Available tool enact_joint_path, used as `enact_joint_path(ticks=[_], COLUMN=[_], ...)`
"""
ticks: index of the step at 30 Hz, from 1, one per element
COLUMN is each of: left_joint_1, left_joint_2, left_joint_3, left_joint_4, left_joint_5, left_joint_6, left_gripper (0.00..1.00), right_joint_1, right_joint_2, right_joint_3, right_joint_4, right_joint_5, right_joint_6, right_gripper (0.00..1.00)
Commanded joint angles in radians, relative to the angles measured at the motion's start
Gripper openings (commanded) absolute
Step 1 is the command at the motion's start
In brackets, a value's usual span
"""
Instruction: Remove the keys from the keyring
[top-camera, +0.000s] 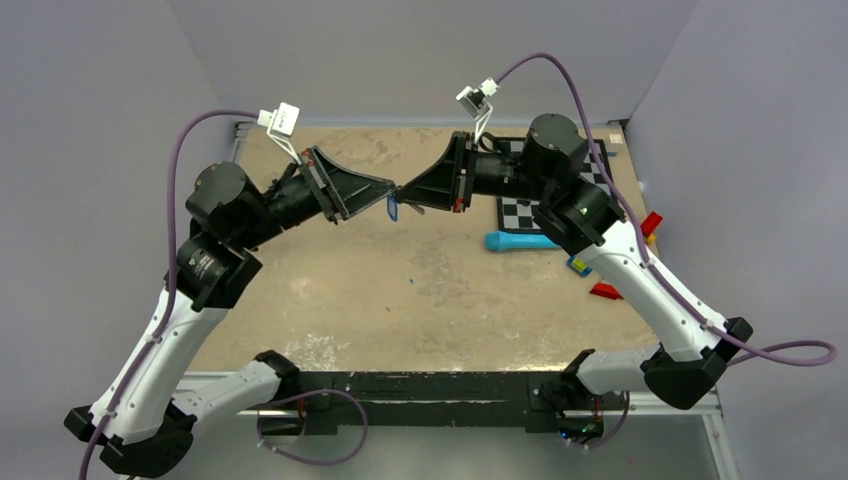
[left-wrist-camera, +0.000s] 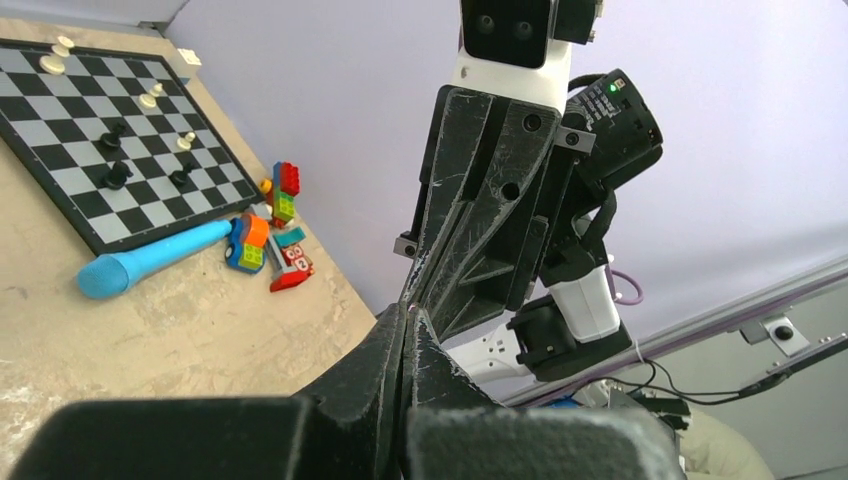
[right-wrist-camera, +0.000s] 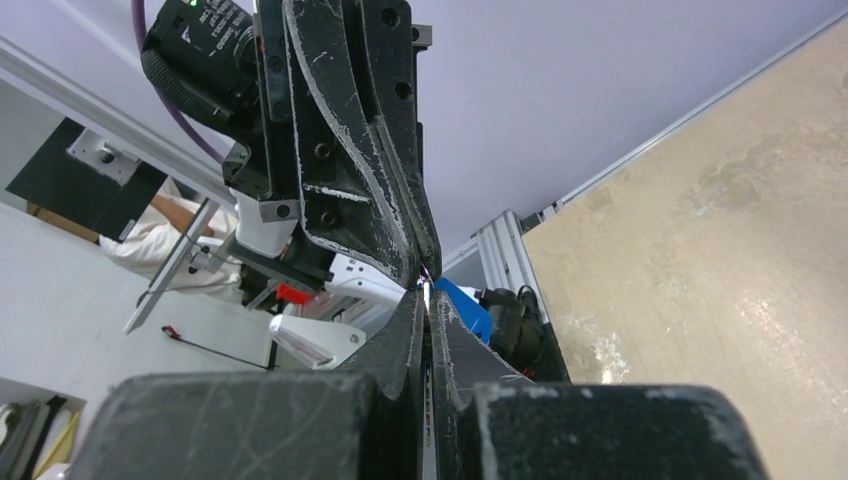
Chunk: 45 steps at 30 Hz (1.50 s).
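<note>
Above the middle of the table my left gripper (top-camera: 392, 187) and right gripper (top-camera: 405, 190) meet tip to tip, both shut. A bright blue oval piece (top-camera: 391, 208) hangs just under the left tips, and thin grey keys (top-camera: 416, 209) dangle under the right tips. In the right wrist view a thin metal sliver (right-wrist-camera: 427, 375) runs between the shut fingers of the right gripper (right-wrist-camera: 427, 300), with the blue piece (right-wrist-camera: 465, 308) beside them. The left wrist view shows the left gripper (left-wrist-camera: 408, 315) pinched tight at its tip. The keyring itself is too small to make out.
A chessboard (top-camera: 520, 212) lies at the back right, with a long light-blue tube (top-camera: 520, 241) along its near edge. A small blue-and-yellow block (top-camera: 578, 265) and red blocks (top-camera: 605, 291) sit by the right arm. Walls close in the table's left, back and right sides.
</note>
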Motion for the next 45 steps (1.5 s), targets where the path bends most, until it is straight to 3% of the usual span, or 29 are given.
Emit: enact_joint_path(ticks=[1,5,10,12,14,23,33,45], left_joint_1=[-0.015,-0.016,-0.014,-0.012,-0.008,0.036,0.040,0.023], left_joint_2=[-0.013,-0.010,-0.004,0.002,0.010,0.098,0.216,0.209], left_joint_3=[-0.018,-0.009,0.052,0.096,0.136,0.303,0.364,0.320], left_joint_4=[-0.009,-0.026,-0.108,-0.174,-0.222,-0.364,-0.414,-0.455], left_joint_5=[0.015,0.017,0.027,0.021,0.021,0.155,0.436,0.476], left_joint_6=[-0.018,-0.009,0.069,0.116,0.157,0.338,0.418,0.442], left_gripper=[0.00,0.02,0.61,0.73,0.78,0.78,0.56,0.41], right_joint_1=[0.006,0.006,0.007,0.007,0.006,0.005,0.003,0.005], right_joint_2=[0.020,0.035,0.032,0.015,-0.012,-0.076,-0.069,-0.050], right_joint_3=[0.008,0.016,0.022,0.009,-0.007,-0.009,0.051,0.080], right_joint_4=[0.153,0.155,0.076,0.029,-0.016,-0.220,-0.312,-0.320], right_joint_5=[0.069,0.058,0.021,0.006,0.004,-0.085,-0.181,-0.178], right_joint_6=[0.039,0.043,0.006,-0.019,-0.053,-0.188,-0.258,-0.265], right_gripper=[0.00,0.00,0.00,0.00,0.00,0.00,0.00,0.00])
